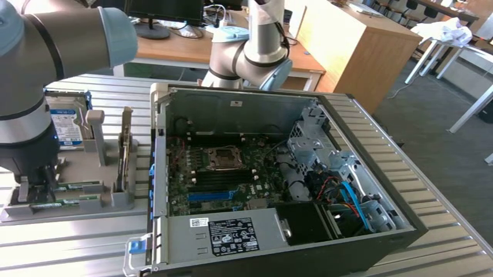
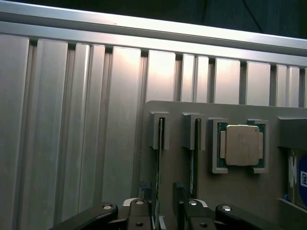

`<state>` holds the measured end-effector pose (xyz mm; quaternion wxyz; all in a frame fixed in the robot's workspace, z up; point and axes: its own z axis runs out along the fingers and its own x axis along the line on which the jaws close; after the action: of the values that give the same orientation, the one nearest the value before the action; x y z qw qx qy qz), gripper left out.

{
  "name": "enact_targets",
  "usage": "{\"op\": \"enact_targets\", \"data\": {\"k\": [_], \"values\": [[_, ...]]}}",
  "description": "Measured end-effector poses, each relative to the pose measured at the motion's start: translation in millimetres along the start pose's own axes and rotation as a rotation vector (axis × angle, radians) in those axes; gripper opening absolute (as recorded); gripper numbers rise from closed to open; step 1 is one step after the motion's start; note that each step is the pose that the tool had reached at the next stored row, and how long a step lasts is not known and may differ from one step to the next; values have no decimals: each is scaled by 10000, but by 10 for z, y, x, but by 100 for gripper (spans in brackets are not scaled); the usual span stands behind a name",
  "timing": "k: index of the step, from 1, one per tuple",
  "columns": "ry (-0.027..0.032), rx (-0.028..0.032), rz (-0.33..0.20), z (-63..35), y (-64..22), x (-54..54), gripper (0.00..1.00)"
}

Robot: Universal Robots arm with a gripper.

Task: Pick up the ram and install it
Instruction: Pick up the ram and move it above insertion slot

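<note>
Grey arm links [image 1: 34,86] of mine stand at the exterior view's left, the wrist pointed straight down over a grey parts holder [image 1: 119,199] on the slatted aluminium table [image 1: 77,242]. My gripper [image 2: 160,208] hangs low at one end of the holder. Its two fingers [image 2: 180,199] are spread apart, one on either side of the ram [image 2: 158,167], which stands on edge in its slot. Nothing is clamped, and I cannot tell whether either pad touches the board. Just beside it, in the neighbouring slot, a second green stick [image 2: 193,167] stands parallel. Next along the holder the square silver processor [image 2: 242,145] lies flat in its own recess. Past that, the blue-labelled hard drive [image 1: 66,124] stands upright.

To the exterior view's right of the holder, the open computer case [image 1: 231,109] lies on its side with the motherboard [image 1: 258,161] facing up. The processor socket [image 1: 223,157] sits near the board's middle, with the memory slots [image 1: 219,183] just beside it on the camera's side. The power supply [image 1: 223,231] lies along the near edge. Blue cables [image 1: 348,193] run through the drive bay at the far right.
</note>
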<state>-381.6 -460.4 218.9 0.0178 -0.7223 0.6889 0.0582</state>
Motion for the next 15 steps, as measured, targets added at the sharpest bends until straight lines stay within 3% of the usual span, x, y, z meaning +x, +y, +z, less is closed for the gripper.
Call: {"op": "enact_targets", "data": {"k": [15], "values": [[2, -2, 1, 152, -8, 19, 31]]}}
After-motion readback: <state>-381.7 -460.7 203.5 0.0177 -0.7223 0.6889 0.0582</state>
